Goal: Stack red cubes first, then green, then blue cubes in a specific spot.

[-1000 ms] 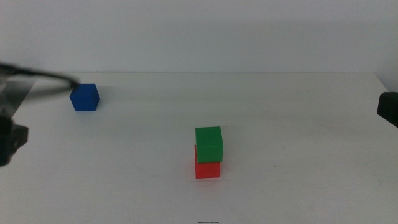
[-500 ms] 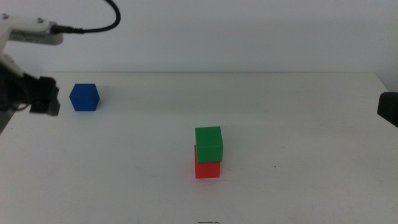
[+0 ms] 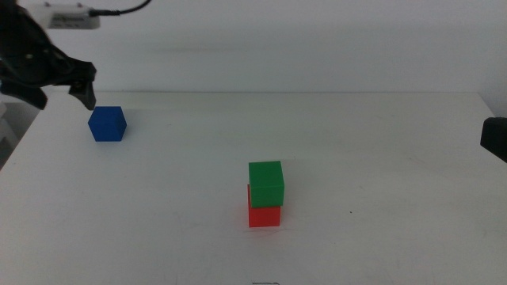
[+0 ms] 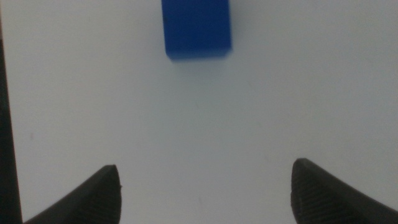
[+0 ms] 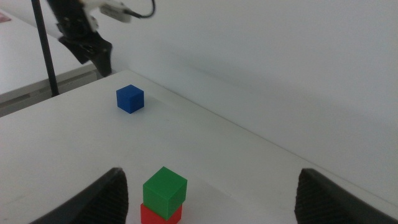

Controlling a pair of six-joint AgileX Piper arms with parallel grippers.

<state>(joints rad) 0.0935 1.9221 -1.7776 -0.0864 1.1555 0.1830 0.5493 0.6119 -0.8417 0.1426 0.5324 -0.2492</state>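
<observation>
A green cube sits on a red cube near the middle of the white table, slightly skewed on it. Alone at the far left stands the blue cube. My left gripper hovers open above and in front of the blue cube, not touching it. In the left wrist view the blue cube lies ahead of the open left gripper, beyond its jaws. My right gripper is open and empty, waiting at the table's right edge, facing the green cube and red cube.
The table's far edge runs just behind the blue cube, with a white wall beyond. A black cable trails from the left arm. The table's left edge is close to the left gripper.
The left arm has swung from the table's left edge toward the far left corner, and its gripper now hangs in front of the blue cube. Cubes and right gripper have not moved.
</observation>
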